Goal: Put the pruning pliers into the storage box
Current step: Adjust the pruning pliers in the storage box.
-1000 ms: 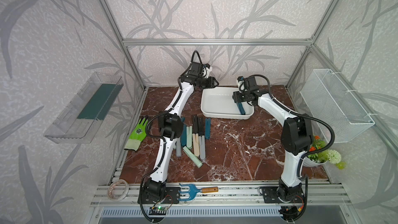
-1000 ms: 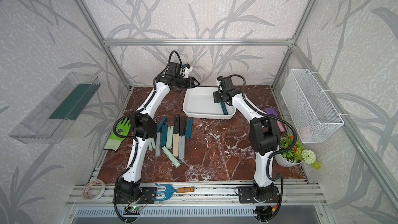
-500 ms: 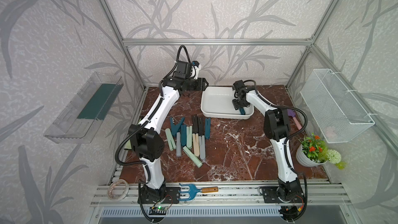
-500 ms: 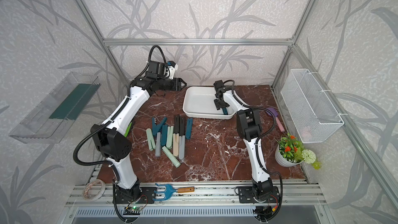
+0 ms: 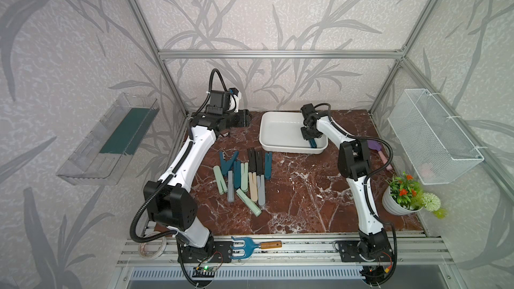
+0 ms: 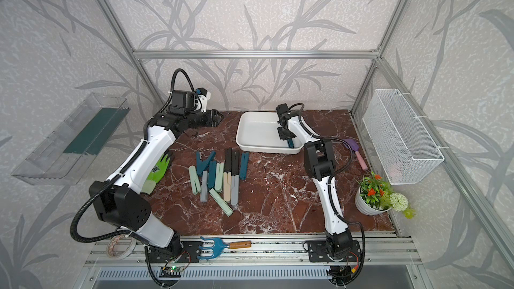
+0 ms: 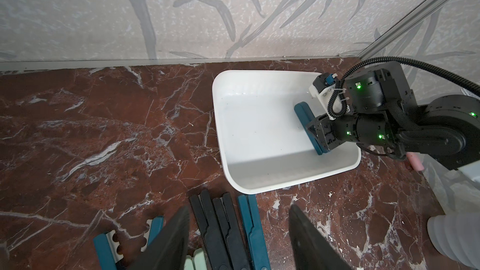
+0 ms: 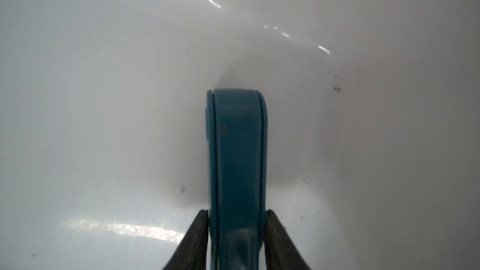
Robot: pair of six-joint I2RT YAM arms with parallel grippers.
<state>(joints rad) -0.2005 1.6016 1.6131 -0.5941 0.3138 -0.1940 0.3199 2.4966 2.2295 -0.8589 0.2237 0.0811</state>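
Gripping a slim, flat teal plier (image 8: 236, 138) by its two broad faces, the right gripper (image 8: 237, 212) reaches down into the storage box (image 5: 281, 130), a smooth white plastic tub with rounded corners. Its jaws press tight on the tool, a contact only the right wrist view shows. The other pruning pliers (image 5: 253, 162), matte bars in black, teal, mint, beige and grey, lie bunched on the veined red marble table (image 5: 300, 190), near the box's front rim. The left gripper (image 7: 239, 207) hangs raised beside the box, jaws spread wide and empty. Bare table lies right of the pile.
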